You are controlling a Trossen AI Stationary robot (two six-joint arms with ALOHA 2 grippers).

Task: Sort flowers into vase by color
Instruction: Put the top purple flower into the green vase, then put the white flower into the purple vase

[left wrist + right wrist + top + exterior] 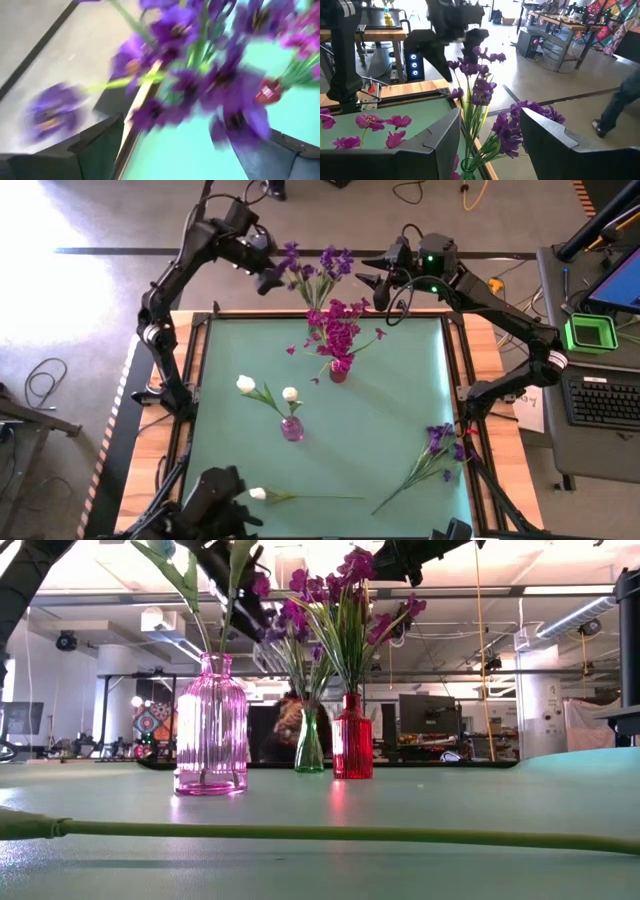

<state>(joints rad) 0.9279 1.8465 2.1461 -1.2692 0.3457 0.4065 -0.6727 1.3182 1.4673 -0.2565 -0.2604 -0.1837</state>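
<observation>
Loading purple flowers into green vase | left gripper fingers apart beside blooms; right gripper fingers apart, empty | next: fetch purple stem on mat

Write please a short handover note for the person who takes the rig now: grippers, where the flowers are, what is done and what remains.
Left gripper: over the table's far edge beside the purple flowers in the green vase; it is open and grips no stem.
Right gripper: open, empty, just right of that bunch.
Done: magenta flowers stand in the red vase; two white buds in the pink vase.
Left: one white flower lying at the near edge, and a purple bunch lying near right on the mat.
</observation>
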